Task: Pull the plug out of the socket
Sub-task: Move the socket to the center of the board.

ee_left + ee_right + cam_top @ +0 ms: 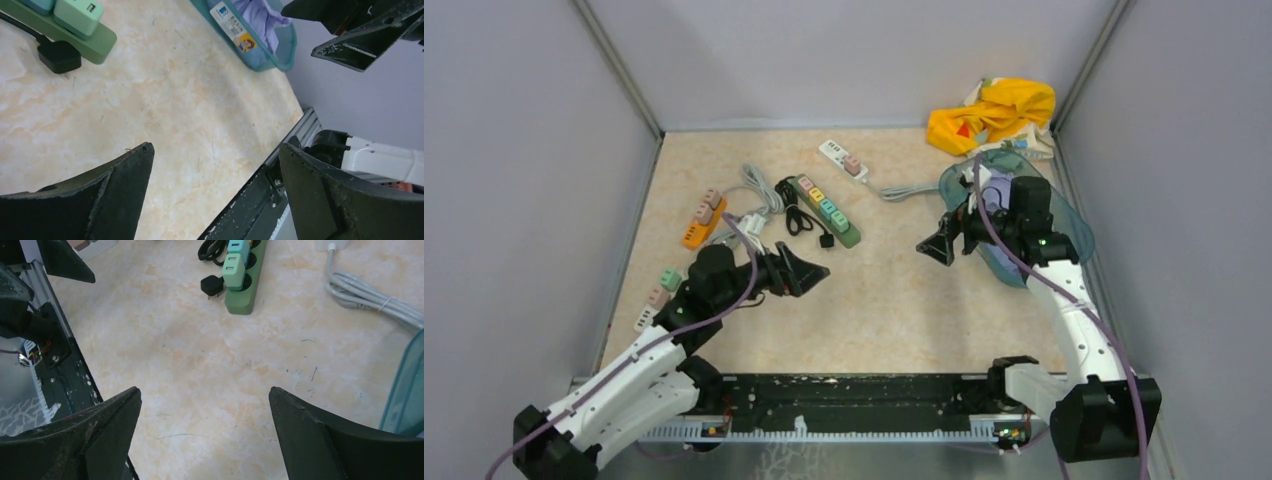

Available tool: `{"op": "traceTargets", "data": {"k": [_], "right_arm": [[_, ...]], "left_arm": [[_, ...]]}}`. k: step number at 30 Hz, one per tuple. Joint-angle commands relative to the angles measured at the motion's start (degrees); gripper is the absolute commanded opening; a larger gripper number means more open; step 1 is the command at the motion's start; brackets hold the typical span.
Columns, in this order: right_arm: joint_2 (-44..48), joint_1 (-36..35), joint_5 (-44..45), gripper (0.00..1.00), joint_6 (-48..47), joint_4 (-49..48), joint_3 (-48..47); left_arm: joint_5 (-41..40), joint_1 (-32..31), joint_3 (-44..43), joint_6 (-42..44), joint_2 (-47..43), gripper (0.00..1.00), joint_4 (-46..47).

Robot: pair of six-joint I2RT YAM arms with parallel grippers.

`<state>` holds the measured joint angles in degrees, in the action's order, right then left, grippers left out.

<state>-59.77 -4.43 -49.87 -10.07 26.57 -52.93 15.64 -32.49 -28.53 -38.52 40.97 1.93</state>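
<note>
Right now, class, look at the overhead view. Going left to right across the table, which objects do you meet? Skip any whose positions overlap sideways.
small white power strip → orange power strip → green power strip → teal basket

we see: green power strip (849, 238) lying flat, angled | plugs (828, 207): four, pink, yellow, teal, mint green, all seated in a row
</note>
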Motion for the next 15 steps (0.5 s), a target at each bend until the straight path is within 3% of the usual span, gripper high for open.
{"op": "traceTargets", "data": {"k": [1,7,15], "right_arm": [[0.03,-0.90,-3.98,0.99,-3.91,-7.25,3.72],[-1.10,-1.18,-5.79,0.99,-7.93,-6.86,5.57],[-1.62,-1.33,-7.23,0.99,-11.81,-5.17,5.68]], "left_arm": [[-14.26,-8.00,-2.53,2.57,2.89,1.00,-1.31],[-24.03,-10.92,-1.25,2.57,6.40,1.00,-0.94],[-28.53,-11.24,4.84,-1.97,-1.21,1.00,1.49]]}}
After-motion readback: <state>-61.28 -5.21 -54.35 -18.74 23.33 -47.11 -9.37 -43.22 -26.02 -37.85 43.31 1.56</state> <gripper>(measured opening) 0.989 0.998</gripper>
